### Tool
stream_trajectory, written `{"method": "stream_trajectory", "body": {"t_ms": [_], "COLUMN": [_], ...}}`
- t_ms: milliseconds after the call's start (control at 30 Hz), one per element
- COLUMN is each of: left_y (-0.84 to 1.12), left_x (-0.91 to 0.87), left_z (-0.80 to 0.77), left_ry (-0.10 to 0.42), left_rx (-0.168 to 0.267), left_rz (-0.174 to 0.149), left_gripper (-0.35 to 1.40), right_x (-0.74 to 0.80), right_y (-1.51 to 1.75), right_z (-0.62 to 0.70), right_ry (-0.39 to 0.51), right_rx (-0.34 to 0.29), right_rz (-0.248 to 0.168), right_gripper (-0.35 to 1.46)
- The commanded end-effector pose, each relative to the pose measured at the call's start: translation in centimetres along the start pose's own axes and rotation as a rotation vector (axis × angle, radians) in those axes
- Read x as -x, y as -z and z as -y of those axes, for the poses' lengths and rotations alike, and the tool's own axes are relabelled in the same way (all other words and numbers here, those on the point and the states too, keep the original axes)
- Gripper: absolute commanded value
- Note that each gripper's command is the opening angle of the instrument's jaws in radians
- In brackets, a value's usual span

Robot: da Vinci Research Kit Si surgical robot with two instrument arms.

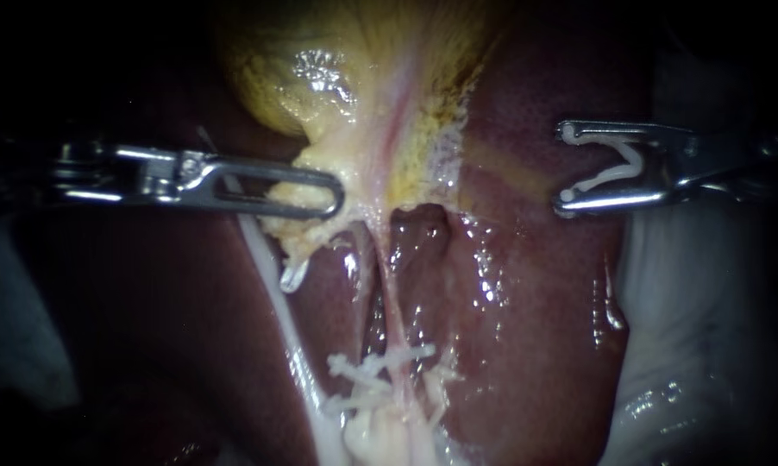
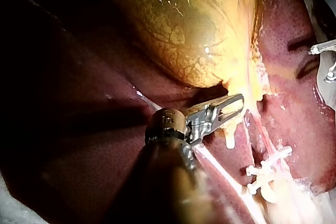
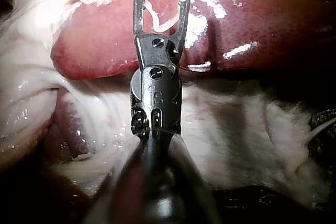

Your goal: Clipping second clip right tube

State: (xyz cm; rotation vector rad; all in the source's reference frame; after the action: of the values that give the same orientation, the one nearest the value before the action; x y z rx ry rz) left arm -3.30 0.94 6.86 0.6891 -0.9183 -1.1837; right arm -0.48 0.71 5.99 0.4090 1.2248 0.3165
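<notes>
Plainly the right tube [image 1: 392, 311] is a thin, soft strand running from the gallbladder [image 1: 320, 78] neck to the near seated clips [image 1: 380, 375]; I judge it slippery and easily torn. My left instrument [image 1: 333, 194] is clamped on gallbladder tissue. My right instrument [image 1: 566, 164], well to the right over the liver [image 1: 536, 302], carries the loaded clip [image 1: 615, 172] between spread jaws. Take the tube's bare stretch just beyond the seated clips.

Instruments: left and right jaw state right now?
Left instrument: jaws shut on the gallbladder.
Right instrument: jaws apart, holding an open clip.
</notes>
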Motion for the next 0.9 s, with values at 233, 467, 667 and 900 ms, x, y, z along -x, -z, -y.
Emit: {"method": "stream_trajectory", "body": {"t_ms": [233, 467, 667, 900], "left_y": [0.06, 0.06, 0.06, 0.05], "left_x": [0.07, 0.06, 0.06, 0.05], "left_z": [0.03, 0.04, 0.04, 0.05], "left_ry": [-0.006, -0.006, -0.005, -0.005], "left_rx": [0.003, 0.004, 0.005, 0.006], "left_rz": [0.013, 0.014, 0.014, 0.015], "left_gripper": [-0.35, -0.35, -0.35, -0.35], "right_x": [0.0, -0.01, -0.06, -0.08], "right_y": [0.0, -0.02, -0.14, -0.39], "right_z": [0.01, 0.04, 0.15, 0.37], "right_ry": [0.0, 0.0, -0.029, -0.087], "right_rx": [-0.001, -0.001, -0.017, -0.052], "right_rz": [0.0, 0.0, 0.003, 0.033], "right_gripper": [0.48, 0.48, 0.49, 0.48]}}
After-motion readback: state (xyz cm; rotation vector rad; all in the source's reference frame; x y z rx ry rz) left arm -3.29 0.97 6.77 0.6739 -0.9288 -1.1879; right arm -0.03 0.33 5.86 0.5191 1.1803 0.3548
